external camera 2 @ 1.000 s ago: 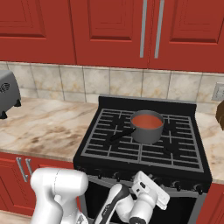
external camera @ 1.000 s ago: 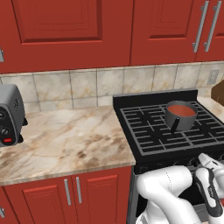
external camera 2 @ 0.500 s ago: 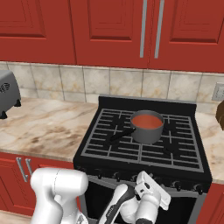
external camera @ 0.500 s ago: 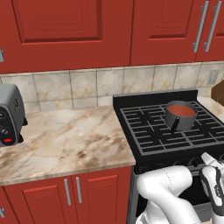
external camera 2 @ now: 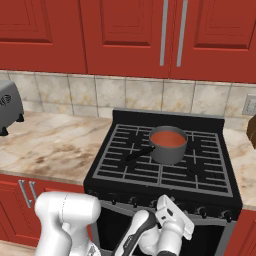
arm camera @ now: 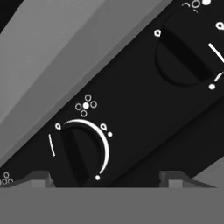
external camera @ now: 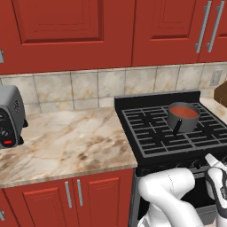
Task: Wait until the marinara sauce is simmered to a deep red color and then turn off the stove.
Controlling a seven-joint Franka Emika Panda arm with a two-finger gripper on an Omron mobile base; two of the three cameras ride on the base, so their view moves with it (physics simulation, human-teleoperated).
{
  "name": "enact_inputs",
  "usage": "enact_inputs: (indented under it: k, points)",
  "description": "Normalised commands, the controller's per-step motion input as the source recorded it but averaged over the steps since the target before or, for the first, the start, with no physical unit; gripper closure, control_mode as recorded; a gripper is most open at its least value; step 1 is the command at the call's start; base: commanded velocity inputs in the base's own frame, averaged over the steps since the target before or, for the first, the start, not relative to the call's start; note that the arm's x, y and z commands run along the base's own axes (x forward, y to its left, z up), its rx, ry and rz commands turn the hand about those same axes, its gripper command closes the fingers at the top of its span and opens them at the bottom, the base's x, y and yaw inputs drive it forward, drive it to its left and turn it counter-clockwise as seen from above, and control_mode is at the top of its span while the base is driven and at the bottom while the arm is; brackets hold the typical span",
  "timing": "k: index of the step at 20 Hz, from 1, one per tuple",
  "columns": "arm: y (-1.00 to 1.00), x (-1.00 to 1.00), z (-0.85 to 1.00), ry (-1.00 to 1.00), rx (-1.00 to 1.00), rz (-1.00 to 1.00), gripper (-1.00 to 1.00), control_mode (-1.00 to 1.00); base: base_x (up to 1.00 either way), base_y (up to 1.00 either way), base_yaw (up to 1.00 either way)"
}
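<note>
The marinara sauce (external camera: 185, 111) (external camera 2: 168, 138) is a red disc in a small grey saucepan (external camera: 181, 123) (external camera 2: 167, 151) with a dark handle. The pan stands on a rear grate of the black stove (external camera: 150, 137) (external camera 2: 150, 172). My hand (external camera: 218, 186) (external camera 2: 174, 226) hangs low at the stove's front, by its row of knobs (external camera 2: 165, 206). In the hand view my gripper (arm camera: 107, 179) is open. Its two tips stand wide apart on either side of a black knob (arm camera: 81, 153) and touch nothing. A second knob (arm camera: 188, 52) shows at the upper right.
A grey toaster (external camera: 9, 117) (external camera 2: 7, 105) stands at the left end of the marble counter (external camera: 66, 142) (external camera 2: 45, 145). Red cabinets hang above and sit below the counter. A brown object (external camera: 221, 93) (external camera 2: 251, 131) stands to the right of the stove.
The hand has shifted slightly down and to the right along the stove's front. The sauce and saucepan look the same.
</note>
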Motion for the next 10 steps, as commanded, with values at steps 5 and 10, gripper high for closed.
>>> enact_inputs:
  k: [5,10]
  points:
    - [0.10,-0.07,-0.64,-0.08,-0.10,0.16,-1.00,-1.00,0.00,0.00,0.00]
    - [0.14,-0.13,-0.76,-0.09,-0.11,0.15,-1.00,-1.00,0.00,0.00,0.00]
